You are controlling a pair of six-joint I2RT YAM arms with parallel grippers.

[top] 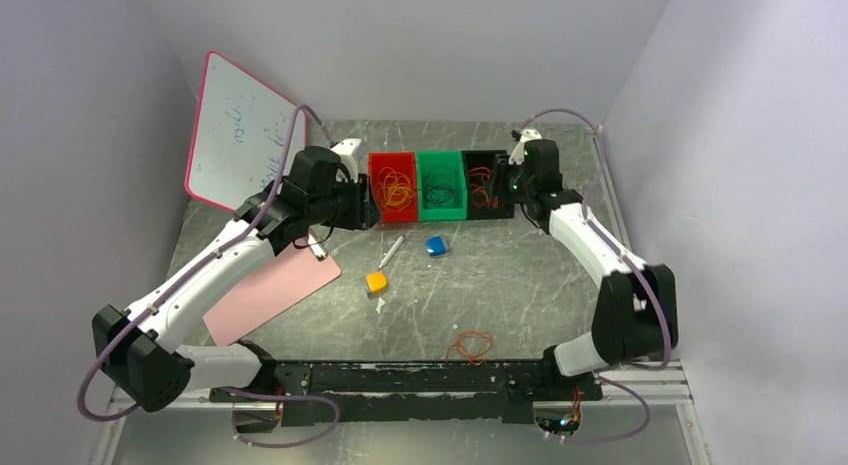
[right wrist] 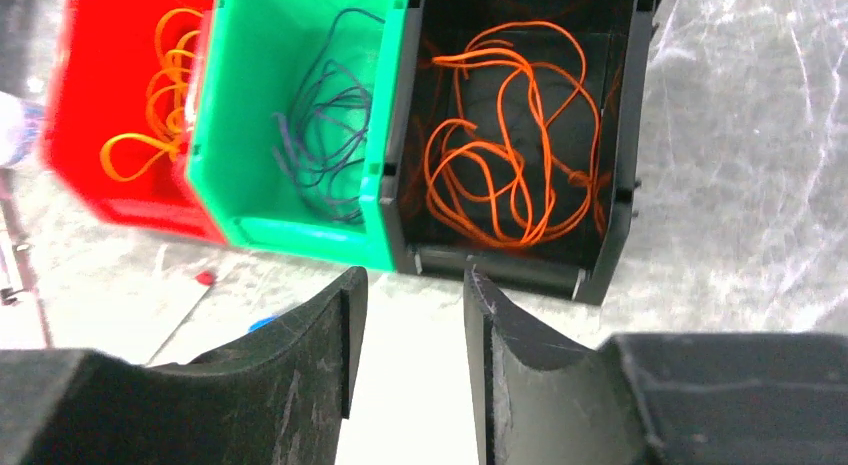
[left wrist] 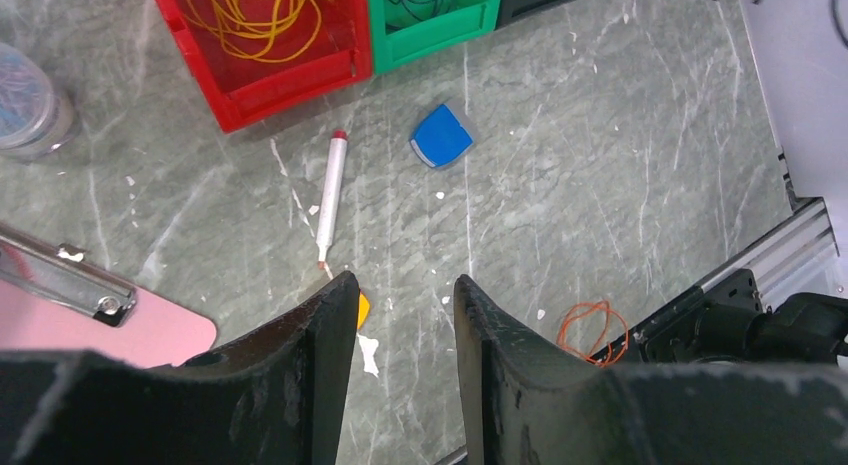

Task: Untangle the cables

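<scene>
Left claw (left wrist: 403,285) and right claw (right wrist: 414,280) hang released, empty; the orange cable (top: 474,345) at the near edge of the bench (top: 540,285), seemingly one loop, wants a low pinch

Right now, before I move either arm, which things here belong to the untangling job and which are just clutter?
Job: yellow-orange cables in the red bin; dark cables in the green bin; red-orange cables in the black bin; loose orange loop outside the bins.
Lying about: marker, blue block, yellow cube, pink clipboard, whiteboard.
</scene>
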